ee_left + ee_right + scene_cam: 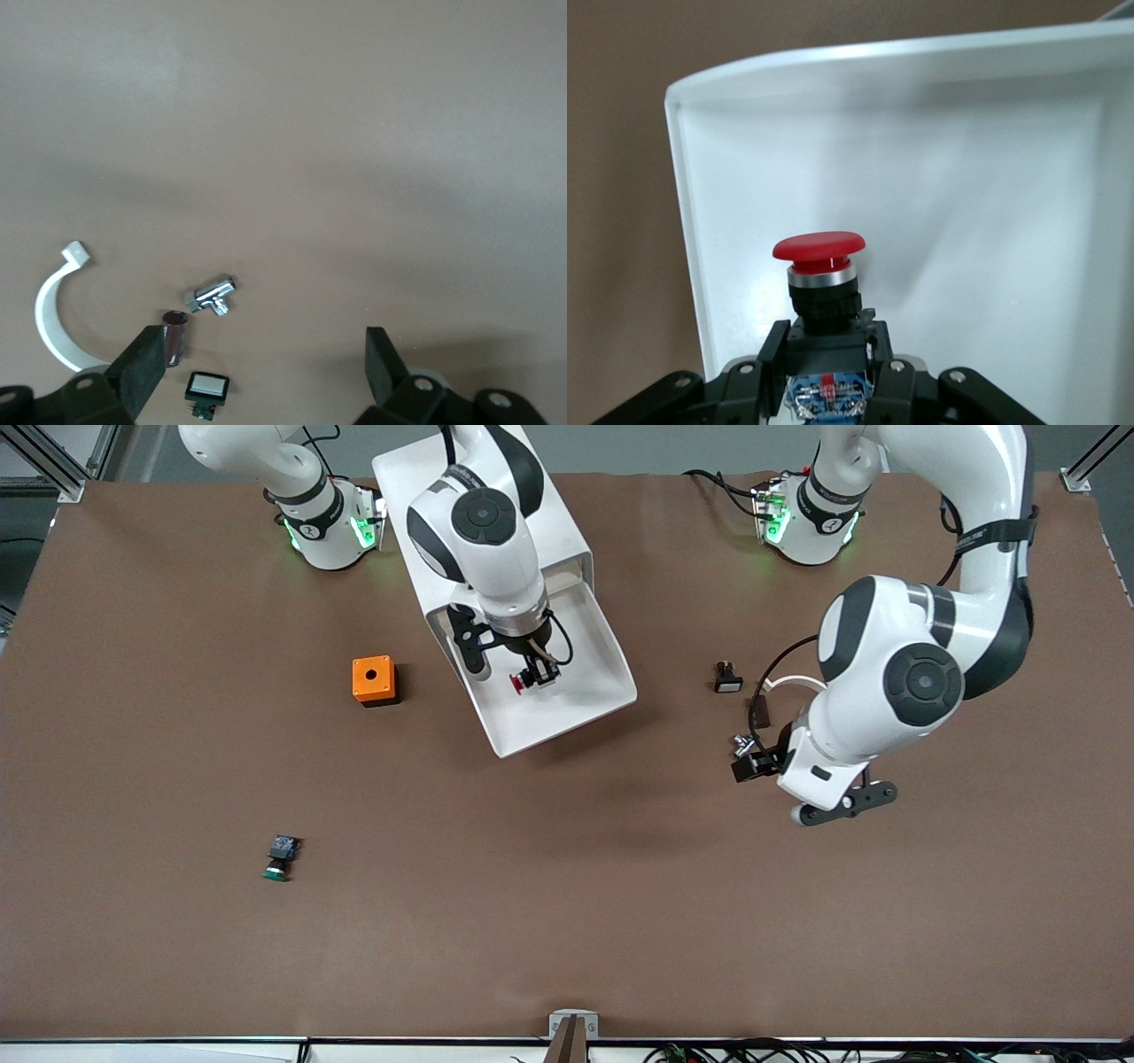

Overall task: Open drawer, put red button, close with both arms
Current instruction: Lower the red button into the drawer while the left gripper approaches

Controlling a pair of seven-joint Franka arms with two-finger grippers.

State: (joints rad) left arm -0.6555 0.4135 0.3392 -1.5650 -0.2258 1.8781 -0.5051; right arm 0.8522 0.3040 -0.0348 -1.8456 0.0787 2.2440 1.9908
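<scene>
My right gripper [537,676] is clenched on the red button [517,683] and holds it in the air over the open drawer [592,682]. In my right wrist view the fingers [777,350] clamp the button's [820,266] black body, its red cap pointing sideways over the white floor of the drawer [992,221]. The drawer is pulled out of the white cabinet [549,522], toward the front camera.

My left gripper [843,802] moves with its fingers [142,367] spread wide and nothing between them, over bare brown table [567,921] at my left arm's end. Near it lie a few small parts: a white curved clip [55,317], a chrome fitting [213,295], a dark cylinder [174,335], and a small switch with a white square face [207,388].

An orange box [374,680] with a round hole sits beside the drawer, toward my right arm's end. A green button [280,859] lies nearer the front camera than that box.
</scene>
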